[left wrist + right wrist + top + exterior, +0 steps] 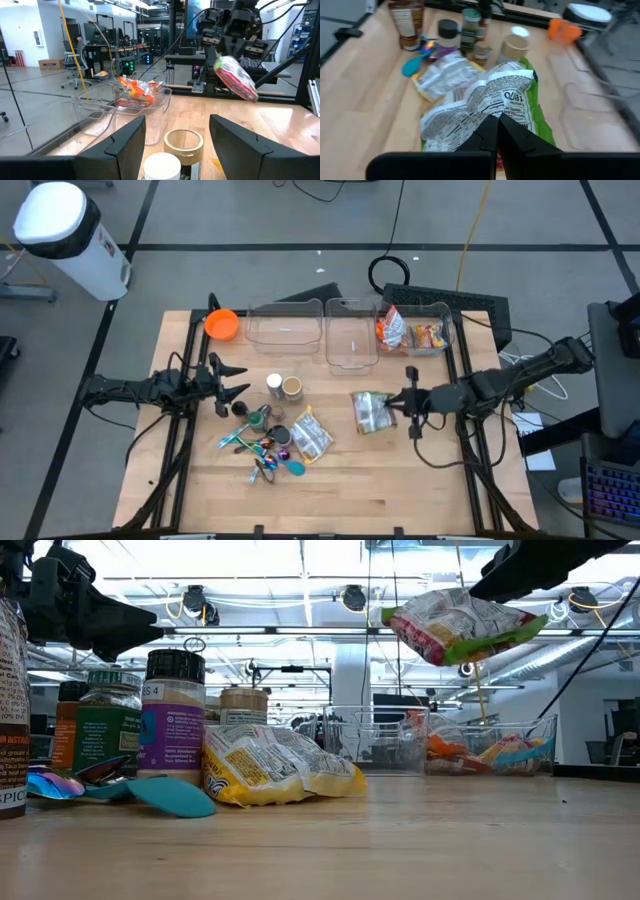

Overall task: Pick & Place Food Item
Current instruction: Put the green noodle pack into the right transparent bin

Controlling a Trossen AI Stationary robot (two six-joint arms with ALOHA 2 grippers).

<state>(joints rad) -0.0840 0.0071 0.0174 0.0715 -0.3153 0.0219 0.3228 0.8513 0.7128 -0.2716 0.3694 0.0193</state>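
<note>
A crumpled white-and-green food bag [372, 412] hangs above the table's right half, with my right gripper [399, 404] shut on it. In the low view the bag [458, 626] is well clear of the tabletop, and the left wrist view shows it [236, 76] from the left side. A second, yellow-and-white food bag [311, 434] lies flat on the table near the middle. My left gripper [246, 379] waits open at the table's left, level, holding nothing. My right gripper pinches the bag's near edge [492, 111] between its two shut fingers, which come from the table's right, slanting a little downward. The bag is lifted clear of the table and sticks out beyond the fingertips toward the table's left, sagging slightly.
Three clear bins stand along the far edge; the right one [437, 313] holds snack packets [408, 332]. Spice jars [282, 387], coloured utensils [265, 448] and an orange bowl [222, 324] crowd the left half. Bare wood lies at the near right.
</note>
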